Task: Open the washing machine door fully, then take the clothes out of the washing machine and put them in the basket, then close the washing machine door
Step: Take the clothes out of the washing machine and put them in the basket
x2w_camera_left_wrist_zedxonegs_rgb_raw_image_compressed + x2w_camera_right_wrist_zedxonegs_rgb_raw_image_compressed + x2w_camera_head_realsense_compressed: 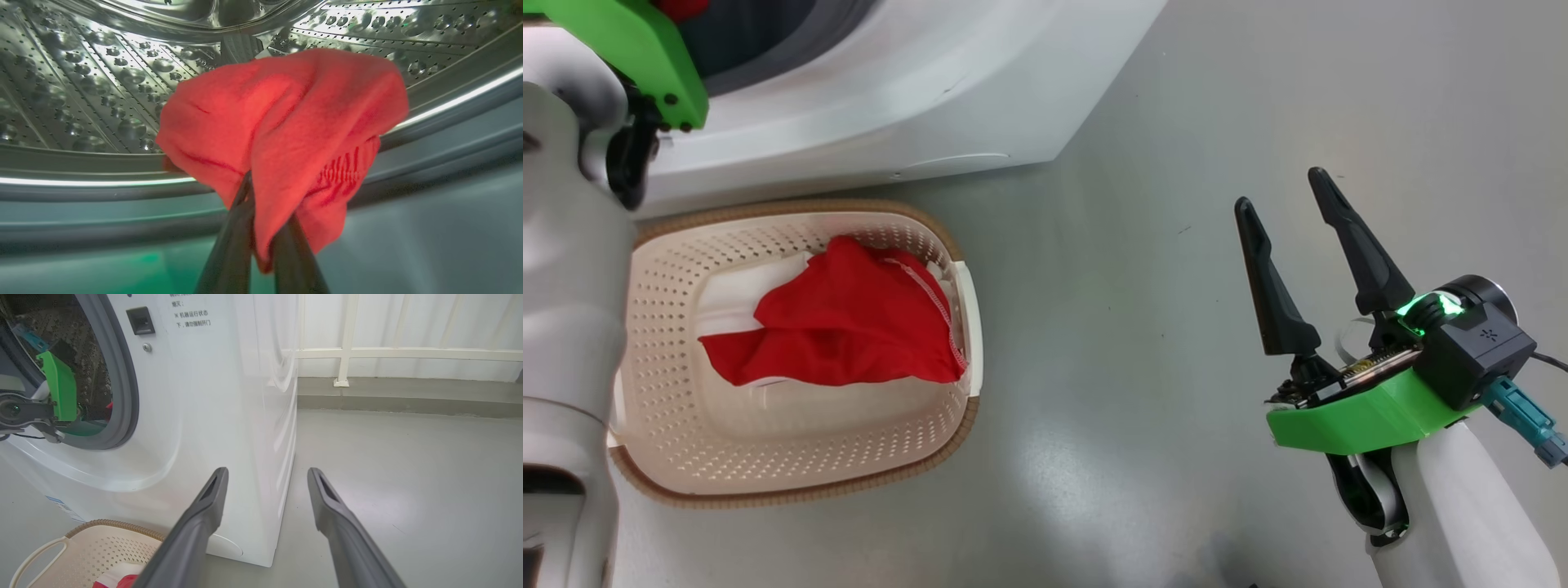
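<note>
Red fabric is what your left end effector (263, 216) is pinching right now. Its two dark fingers (231, 253) are pressing together on a low fold of the red garment (286, 114), and the rest of the cloth is bunching up and over the fingertips. Just past the cloth the grey rubber ring (449, 171) is curving across, and beyond it the steel drum (81, 81) is arching away. So you are working at the mouth of the washing machine (212, 396), with the garment sitting at the lip rather than deep inside.

As I judge it, the coming move is turning on one relation. The basket (686, 441) is sitting below and behind that end effector, on the floor (1135, 367) close up against the machine's front, with its long axis running roughly along that front. Another red piece (841, 318) is already lying in it, toward the side away from your left arm. You are going to need to draw back out of the opening first and then come down, watching that trailing cloth is not snagging on the ring.

Your left arm is by far the nearer one. Your right end effector (1282, 189) is hanging well apart, beyond the basket's far side over the floor, its fingers spread wide and gripping nothing.
</note>
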You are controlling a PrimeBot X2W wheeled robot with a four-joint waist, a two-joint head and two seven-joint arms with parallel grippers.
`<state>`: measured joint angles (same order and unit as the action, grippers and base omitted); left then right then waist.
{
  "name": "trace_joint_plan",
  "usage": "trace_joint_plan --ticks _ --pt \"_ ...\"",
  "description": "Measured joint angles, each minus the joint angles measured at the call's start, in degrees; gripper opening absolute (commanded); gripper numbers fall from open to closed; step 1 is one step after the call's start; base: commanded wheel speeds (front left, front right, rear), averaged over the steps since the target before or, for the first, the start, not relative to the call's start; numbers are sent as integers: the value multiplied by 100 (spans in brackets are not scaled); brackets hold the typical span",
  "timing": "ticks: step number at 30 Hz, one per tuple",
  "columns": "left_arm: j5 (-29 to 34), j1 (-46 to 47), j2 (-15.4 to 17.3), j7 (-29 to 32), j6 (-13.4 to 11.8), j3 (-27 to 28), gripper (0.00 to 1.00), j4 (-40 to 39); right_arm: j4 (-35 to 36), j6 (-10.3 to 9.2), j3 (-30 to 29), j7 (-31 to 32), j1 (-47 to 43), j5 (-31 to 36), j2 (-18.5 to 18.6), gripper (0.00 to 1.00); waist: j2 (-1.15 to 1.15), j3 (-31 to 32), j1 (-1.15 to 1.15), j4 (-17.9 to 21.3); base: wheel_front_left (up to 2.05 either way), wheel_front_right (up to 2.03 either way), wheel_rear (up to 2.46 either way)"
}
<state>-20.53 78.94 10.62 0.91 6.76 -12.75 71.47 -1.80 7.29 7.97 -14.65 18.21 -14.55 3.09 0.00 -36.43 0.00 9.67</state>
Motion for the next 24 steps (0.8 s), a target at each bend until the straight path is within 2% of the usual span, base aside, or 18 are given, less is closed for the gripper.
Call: trace_joint_plan --ticks 7,14,17,20,24 --pt "103 -40 -31 -805 -223 -45 0 -86 -59 0 -11 0 0 -11 0 100 0 111 0 -69 0 0 0" --pt "4 -389 -81 -1469 -219 25 0 -366 -124 0 -30 0 -14 -13 0 100 0 348 0 -201 0 0 0" --pt "-70 -663 -101 -1519 -219 134 0 -770 -136 0 -124 0 -48 -2 0 100 0 473 0 -278 0 0 0" --pt "-81 -1090 -123 -1522 -219 304 0 -1537 -163 0 -165 0 -66 12 4 100 0 617 0 -360 0 0 0" --pt "-142 -1767 -280 -1523 -210 533 0 -2129 -187 0 -160 0 -170 49 3 100 0 846 0 -446 0 0 0"
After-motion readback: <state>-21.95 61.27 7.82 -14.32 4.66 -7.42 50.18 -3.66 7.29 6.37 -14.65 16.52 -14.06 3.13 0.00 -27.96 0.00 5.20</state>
